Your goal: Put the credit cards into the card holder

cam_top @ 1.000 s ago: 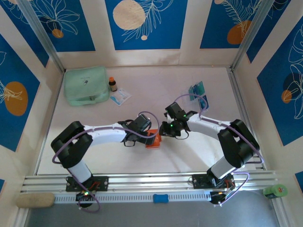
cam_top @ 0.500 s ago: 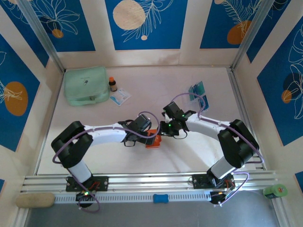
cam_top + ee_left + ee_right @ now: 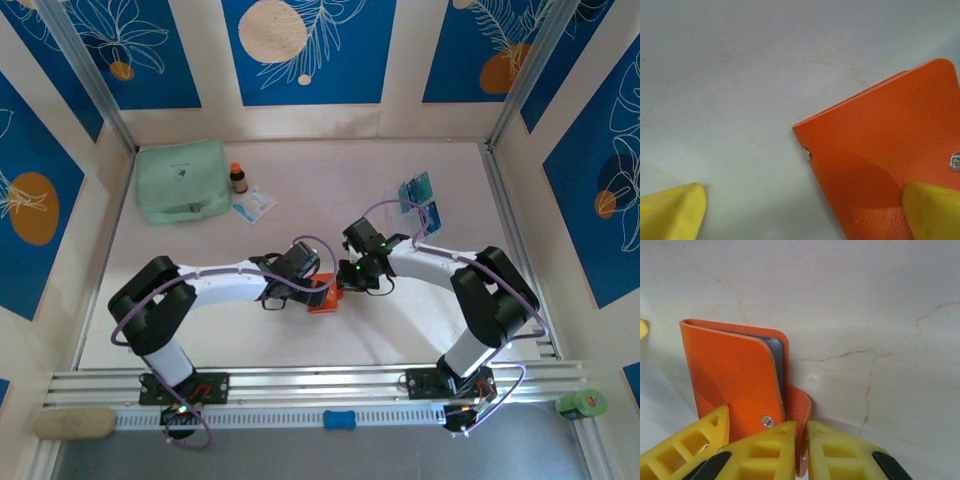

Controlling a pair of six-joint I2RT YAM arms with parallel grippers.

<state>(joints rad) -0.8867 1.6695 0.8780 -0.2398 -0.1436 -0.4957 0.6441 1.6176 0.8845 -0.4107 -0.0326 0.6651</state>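
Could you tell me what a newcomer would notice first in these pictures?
The bright orange card holder lies at the middle of the table. The right claw pinches its snap tab, while the left claw stands wide open with one finger on it. Teal credit cards sit far right.

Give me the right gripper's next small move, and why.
Probably peel the snap tab up and away to open the card holder. The right gripper pinches that tab, the holder looks folded shut, the open left gripper has one finger on its cover, and the cards lie apart.
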